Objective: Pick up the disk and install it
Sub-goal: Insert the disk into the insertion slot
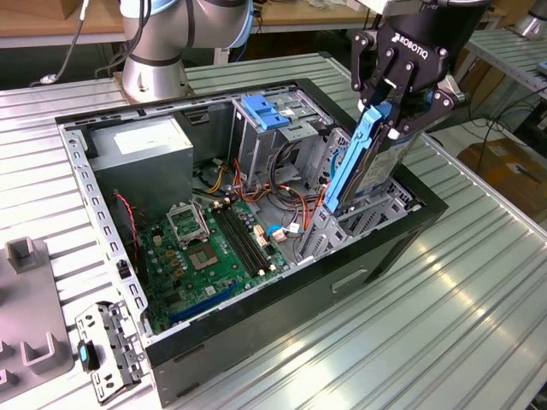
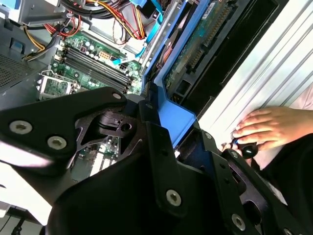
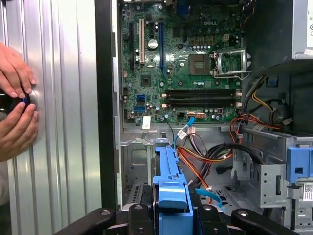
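The disk is a dark flat drive with bright blue side rails, held nearly on end and leaning. My gripper is shut on its upper part, black fingers on either side. Its lower end reaches the metal drive bay at the front corner of the open computer case. In the second wrist view the disk runs away from the gripper, its green circuit side showing. In the first wrist view the blue rail of the disk rises between the fingers of the gripper.
Inside the case lie the motherboard, loose red and orange cables, a power supply and a drive cage with a light blue latch plate. A person's hands rest on the ribbed table beside the case. A grey fixture stands at the exterior view's left.
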`<state>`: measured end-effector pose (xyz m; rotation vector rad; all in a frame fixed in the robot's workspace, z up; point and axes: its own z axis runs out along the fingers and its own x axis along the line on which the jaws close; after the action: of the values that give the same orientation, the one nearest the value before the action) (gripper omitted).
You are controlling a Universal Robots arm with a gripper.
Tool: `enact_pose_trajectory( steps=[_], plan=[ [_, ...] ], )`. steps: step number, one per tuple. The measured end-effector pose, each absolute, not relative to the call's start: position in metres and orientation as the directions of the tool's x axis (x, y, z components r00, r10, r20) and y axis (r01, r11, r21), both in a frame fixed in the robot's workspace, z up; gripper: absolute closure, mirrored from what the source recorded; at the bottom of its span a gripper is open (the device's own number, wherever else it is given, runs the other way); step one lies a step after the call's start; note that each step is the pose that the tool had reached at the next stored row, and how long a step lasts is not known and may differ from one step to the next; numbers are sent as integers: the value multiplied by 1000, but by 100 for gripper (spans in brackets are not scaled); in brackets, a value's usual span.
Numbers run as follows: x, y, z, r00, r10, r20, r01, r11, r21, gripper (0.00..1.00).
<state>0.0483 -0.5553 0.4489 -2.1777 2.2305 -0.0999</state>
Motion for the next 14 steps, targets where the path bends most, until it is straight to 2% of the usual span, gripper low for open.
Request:
enact_pose_trajectory(
  steps=[14],
  plan=[
    [48,-557,446,-8,-1000,28,-998,7,-62,63]
  ],
)
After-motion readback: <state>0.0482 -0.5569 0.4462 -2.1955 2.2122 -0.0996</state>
